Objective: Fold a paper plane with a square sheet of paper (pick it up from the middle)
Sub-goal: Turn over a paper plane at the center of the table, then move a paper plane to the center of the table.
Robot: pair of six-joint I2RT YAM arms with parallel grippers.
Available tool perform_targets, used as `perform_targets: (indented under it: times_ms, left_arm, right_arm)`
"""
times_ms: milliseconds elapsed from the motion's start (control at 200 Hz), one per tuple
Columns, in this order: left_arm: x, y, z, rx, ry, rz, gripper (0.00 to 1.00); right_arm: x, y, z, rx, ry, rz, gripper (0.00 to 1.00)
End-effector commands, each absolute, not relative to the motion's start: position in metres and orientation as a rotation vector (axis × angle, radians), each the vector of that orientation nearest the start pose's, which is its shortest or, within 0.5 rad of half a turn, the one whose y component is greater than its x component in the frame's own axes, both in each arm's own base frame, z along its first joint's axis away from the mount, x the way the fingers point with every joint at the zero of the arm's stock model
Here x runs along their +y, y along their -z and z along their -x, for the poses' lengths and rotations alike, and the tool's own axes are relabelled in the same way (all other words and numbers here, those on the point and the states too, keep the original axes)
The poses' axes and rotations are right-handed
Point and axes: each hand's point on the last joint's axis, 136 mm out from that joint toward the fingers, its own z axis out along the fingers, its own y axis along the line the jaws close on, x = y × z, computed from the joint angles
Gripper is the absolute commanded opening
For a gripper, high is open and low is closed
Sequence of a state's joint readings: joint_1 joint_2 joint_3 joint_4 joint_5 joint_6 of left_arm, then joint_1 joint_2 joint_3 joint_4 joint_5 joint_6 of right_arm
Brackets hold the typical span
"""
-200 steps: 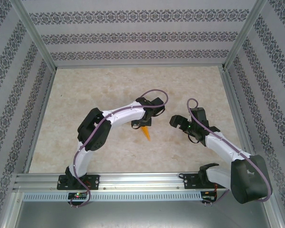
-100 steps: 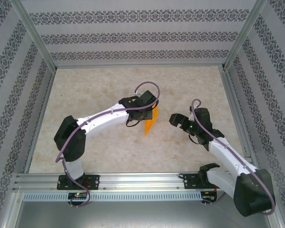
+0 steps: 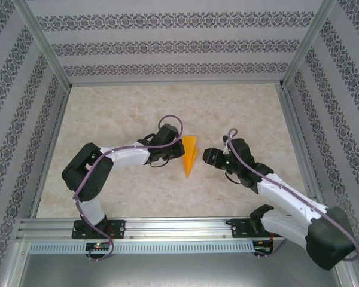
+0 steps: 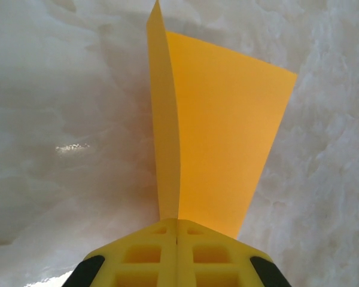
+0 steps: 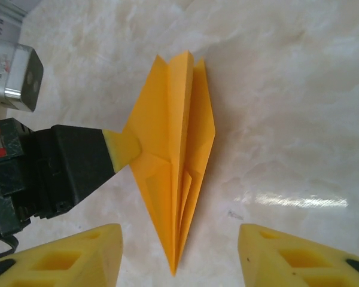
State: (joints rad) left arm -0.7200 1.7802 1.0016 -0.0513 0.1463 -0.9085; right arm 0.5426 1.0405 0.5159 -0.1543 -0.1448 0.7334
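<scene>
While the left gripper (image 3: 178, 150) stays pinched on the paper plane (image 3: 190, 155), the right gripper (image 3: 206, 157) has moved closer.
The plane now lies flatter, mid-table (image 3: 107, 113); the right fingers (image 5: 78, 254) stand apart beside its nose.

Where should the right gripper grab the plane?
Probably the free wing of the plane, mid-length, coming from the side opposite the left gripper, which pinches the other wing. The nose tapers too thin to hold.
</scene>
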Motion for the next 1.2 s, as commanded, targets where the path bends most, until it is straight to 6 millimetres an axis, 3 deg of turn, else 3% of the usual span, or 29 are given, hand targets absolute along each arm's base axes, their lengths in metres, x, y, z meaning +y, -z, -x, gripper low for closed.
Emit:
perform_targets:
  times_ms: [0,180,440,709,979,1194]
  left_arm:
    - [-0.324,-0.073,-0.339,2.502,0.988,0.256,0.0]
    - [-0.308,-0.064,-0.335,2.503,0.98,0.305,0.0]
    - [-0.303,-0.065,-0.331,2.502,0.971,0.278,0.0]
    - [-0.304,-0.062,-0.33,2.511,0.979,0.269,0.0]
    - [-0.301,-0.058,-0.328,2.524,0.965,0.276,0.0]
    - [-0.295,-0.049,-0.325,2.548,0.925,0.293,0.0]
  right_arm:
    - [0.208,-0.13,-0.278,2.351,-0.818,-0.143,0.46]
    - [0.244,-0.12,-0.293,2.425,-0.78,-0.064,0.4]
    - [0.268,-0.1,-0.31,2.514,-0.708,-0.026,0.39]
    - [0.275,-0.088,-0.311,2.56,-0.696,-0.012,0.32]
    - [0.269,-0.058,-0.311,2.651,-0.592,-0.028,0.37]
    - [0.263,-0.049,-0.314,2.678,-0.502,-0.025,0.38]
